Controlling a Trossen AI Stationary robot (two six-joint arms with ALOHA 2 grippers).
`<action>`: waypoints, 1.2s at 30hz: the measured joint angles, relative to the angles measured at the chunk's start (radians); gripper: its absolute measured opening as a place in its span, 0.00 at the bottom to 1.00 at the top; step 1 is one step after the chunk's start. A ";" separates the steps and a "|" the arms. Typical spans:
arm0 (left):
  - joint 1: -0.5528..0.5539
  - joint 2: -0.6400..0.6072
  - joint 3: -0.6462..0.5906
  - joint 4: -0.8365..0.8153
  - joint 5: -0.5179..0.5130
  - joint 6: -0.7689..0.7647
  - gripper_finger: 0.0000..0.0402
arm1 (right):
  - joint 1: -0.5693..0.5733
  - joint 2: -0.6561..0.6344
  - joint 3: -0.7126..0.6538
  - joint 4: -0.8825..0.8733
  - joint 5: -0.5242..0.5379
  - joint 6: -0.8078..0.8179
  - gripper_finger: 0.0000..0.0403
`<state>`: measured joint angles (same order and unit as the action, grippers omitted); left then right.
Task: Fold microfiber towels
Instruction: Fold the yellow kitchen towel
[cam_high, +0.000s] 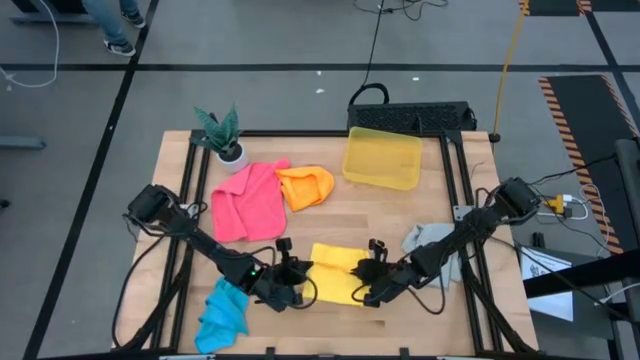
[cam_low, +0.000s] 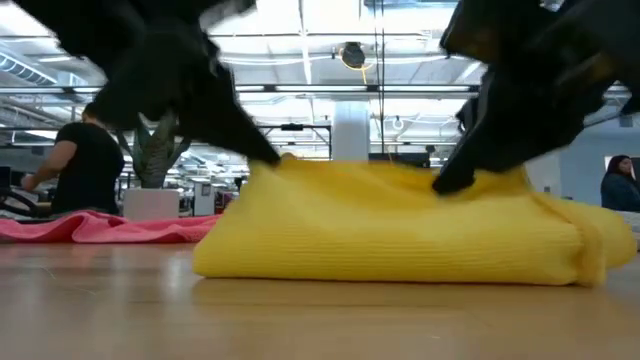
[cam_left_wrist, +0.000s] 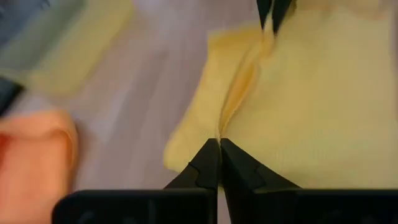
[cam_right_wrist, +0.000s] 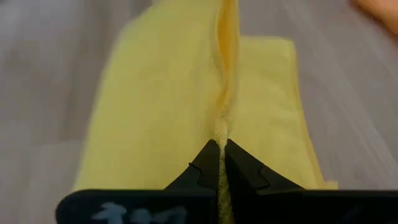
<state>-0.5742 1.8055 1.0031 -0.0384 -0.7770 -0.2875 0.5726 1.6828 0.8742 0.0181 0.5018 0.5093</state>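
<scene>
Where it lies near the table's front edge, the soft, finely ribbed yellow towel (cam_high: 338, 272) is pinched by left gripper (cam_left_wrist: 219, 144) and right gripper (cam_right_wrist: 221, 144); the wrist views and low view show its raised crease.

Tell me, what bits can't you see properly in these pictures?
- Yellow towel, high view: both ends hidden under the left gripper and right gripper.
- Grey towel, high view: partly covered by the right arm.
- Blue towel, low view: not visible at all.
- Pink towel, low view: cut off by the picture's left edge.
- Orange towel, left wrist view: blurred and cut off.
</scene>
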 joint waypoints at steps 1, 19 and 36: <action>-0.011 -0.016 0.001 0.021 -0.007 0.018 0.03 | 0.010 -0.019 0.000 0.007 0.000 -0.016 0.01; -0.240 -0.258 0.002 0.506 0.163 0.484 0.03 | 0.217 -0.231 0.002 0.650 -0.189 -0.434 0.01; 0.082 -0.212 0.000 -0.065 -0.076 0.189 0.02 | -0.035 -0.267 -0.032 -0.045 0.076 -0.229 0.01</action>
<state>-0.4917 1.5934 1.0027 -0.1031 -0.8531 -0.0989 0.5377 1.4154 0.8423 -0.0265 0.5774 0.2800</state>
